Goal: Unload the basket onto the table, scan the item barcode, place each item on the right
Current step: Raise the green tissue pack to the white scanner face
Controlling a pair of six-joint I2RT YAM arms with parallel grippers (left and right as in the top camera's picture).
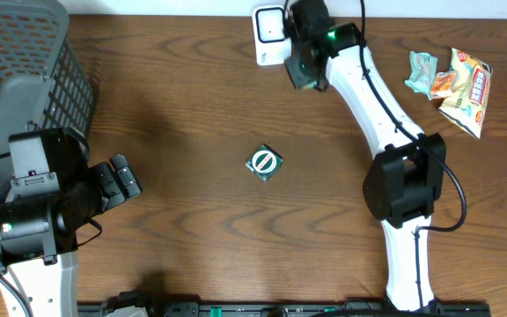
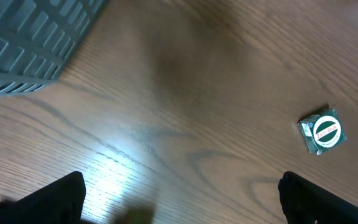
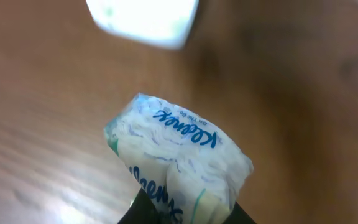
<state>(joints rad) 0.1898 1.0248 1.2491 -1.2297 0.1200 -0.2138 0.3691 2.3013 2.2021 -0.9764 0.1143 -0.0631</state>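
Tissue pack [image 3: 180,154] sits pinched in right gripper [image 3: 185,214]

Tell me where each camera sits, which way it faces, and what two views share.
Overhead: above the table, looking straight down; both arms, left gripper and right gripper show.
Left wrist: on the left arm, looking down across the wood at the green packet and basket; its open fingers frame the bottom.
Right wrist: on the right arm, looking down at the Kleenex pack it pinches, white scanner beyond.
Shared: overhead and left wrist both show packet and basket.
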